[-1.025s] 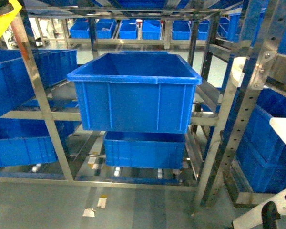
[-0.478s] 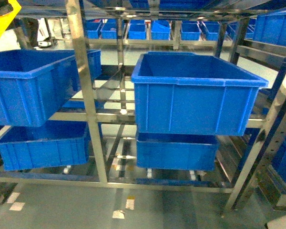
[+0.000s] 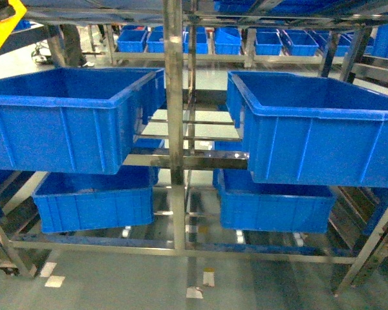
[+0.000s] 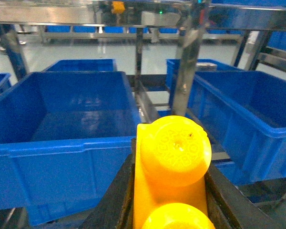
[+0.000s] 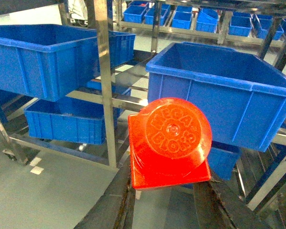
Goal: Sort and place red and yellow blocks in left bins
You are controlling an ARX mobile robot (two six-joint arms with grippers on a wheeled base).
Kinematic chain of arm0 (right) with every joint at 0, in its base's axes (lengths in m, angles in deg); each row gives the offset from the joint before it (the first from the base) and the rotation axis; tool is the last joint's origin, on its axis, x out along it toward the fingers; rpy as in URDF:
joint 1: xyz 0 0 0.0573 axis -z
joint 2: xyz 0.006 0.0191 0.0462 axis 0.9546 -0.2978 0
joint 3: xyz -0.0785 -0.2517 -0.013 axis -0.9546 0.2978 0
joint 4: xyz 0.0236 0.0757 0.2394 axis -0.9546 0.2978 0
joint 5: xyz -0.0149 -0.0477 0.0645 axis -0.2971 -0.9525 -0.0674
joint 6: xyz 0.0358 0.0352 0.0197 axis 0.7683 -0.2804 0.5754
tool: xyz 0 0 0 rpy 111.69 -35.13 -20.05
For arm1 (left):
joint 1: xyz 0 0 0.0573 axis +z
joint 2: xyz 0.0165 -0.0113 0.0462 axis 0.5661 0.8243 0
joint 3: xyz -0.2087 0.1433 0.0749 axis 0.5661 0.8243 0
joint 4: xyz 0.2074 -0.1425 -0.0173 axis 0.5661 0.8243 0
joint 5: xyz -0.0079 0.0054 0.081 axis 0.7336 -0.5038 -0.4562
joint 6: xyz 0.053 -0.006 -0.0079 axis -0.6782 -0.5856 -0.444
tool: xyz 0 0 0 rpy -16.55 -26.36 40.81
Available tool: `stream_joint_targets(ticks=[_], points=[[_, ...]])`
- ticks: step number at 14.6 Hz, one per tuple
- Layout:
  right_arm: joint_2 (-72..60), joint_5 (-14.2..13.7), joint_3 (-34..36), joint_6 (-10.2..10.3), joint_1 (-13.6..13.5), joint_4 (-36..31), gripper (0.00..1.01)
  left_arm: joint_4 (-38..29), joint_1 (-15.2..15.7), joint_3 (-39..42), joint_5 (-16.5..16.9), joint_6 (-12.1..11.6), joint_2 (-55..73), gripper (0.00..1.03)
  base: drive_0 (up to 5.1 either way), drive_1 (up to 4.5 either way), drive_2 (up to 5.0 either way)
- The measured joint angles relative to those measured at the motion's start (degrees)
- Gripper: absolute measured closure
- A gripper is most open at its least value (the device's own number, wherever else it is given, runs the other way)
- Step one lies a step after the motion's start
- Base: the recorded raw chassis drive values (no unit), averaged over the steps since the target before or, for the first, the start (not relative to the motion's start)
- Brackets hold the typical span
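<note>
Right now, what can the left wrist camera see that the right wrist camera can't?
Only the left wrist view shows the yellow block with two studs, clamped in the left gripper, pointing toward a big blue bin that looks empty. Only the right wrist view shows the red block with one stud, held in the right gripper, plus the grey floor. Both show blue bins sitting on a shiny metal rack.

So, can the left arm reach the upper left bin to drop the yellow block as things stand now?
Probably yes. The left gripper holds the yellow block just before the upper left bin, whose open top has nothing over it.
</note>
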Motion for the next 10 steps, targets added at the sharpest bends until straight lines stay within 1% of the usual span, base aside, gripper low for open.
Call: stream_joint_targets(ticks=[1, 2, 3, 4, 6, 10], points=[[0.1, -0.2, 0.0, 0.0, 0.0, 0.2, 0.73, -0.1, 0.3, 0.0, -0.3, 0.0, 0.0, 0.76, -5.0, 2.44, 2.4], [-0.1, -0.3, 0.0, 0.0, 0.0, 0.2, 0.73, -0.2, -0.5, 0.0, 0.3, 0.0, 0.0, 0.76, 0.0, 0.0, 0.0], [0.0, 0.2, 0.0, 0.0, 0.0, -0.1, 0.73, 0.2, -0.5, 0.0, 0.5, 0.0, 0.0, 0.76, 0.0, 0.0, 0.0], [0.1, 0.1, -0.1, 0.0, 0.0, 0.1, 0.73, 0.1, 0.9, 0.0, -0.7, 0.0, 0.1, 0.76, 0.0, 0.0, 0.0], [0.5, 0.0, -0.1, 0.0, 0.0, -0.1, 0.73, -0.1, -0.3, 0.0, 0.3, 0.0, -0.3, 0.76, -0.4, 3.95, -4.7], [0.2, 0.0, 0.0, 0.0, 0.0, 0.1, 0.73, 0.1, 0.0, 0.0, 0.0, 0.0, -0.2, 0.76, 0.1, 4.39, -4.3]])
